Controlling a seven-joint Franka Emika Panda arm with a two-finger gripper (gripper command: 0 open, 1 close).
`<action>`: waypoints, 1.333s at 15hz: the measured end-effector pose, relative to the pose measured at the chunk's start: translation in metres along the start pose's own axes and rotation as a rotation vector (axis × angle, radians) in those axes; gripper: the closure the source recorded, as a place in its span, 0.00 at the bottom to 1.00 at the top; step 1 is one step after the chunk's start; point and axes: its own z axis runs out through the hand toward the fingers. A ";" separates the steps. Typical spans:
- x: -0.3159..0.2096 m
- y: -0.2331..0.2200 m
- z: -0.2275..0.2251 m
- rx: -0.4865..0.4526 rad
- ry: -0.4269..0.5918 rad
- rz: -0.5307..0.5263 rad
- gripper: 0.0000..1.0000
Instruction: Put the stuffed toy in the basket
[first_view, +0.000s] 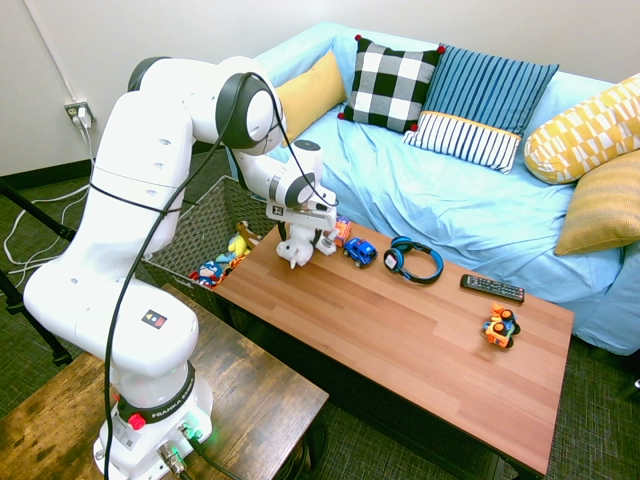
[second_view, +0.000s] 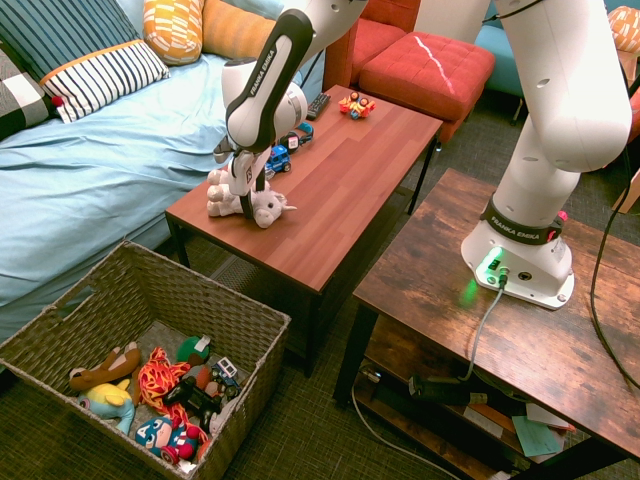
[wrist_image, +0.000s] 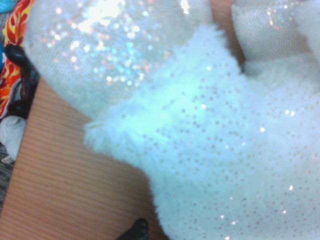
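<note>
While the arm's white wrist hides part of it from above, the stuffed toy (first_view: 294, 250) lies at the left end of the desk (first_view: 400, 340) in the first exterior view, with the fingers (first_view: 282, 230) lowered over it. Just to its right, an orange-red toy (first_view: 341, 233) is partly covered, and beside that sits a blue toy car (first_view: 360, 252); headphones (first_view: 415, 261), a remote (first_view: 492, 289) and an orange toy (first_view: 501, 327) follow farther right. The basket (first_view: 198, 232) stands left of the desk, its near part cut from sight by the arm. In the second exterior view the fingers stand spread, reaching down about the toy's body; how far each touches the plush is hard to make out. The toy's head points right, and the basket is nearer, down to the left, holding a jumble of toys (second_view: 160, 400) whose lower pieces are buried. The wrist view is filled by blurred white fur and glittery patches, the toy running out of frame; beyond the desk's edge only slivers of coloured things (wrist_image: 17, 65) show, too cropped to name.
</note>
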 end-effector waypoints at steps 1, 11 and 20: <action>0.000 0.000 0.002 -0.001 -0.003 0.001 1.00; 0.002 0.004 0.005 -0.010 -0.021 0.016 1.00; -0.042 -0.085 -0.075 0.008 0.075 0.019 1.00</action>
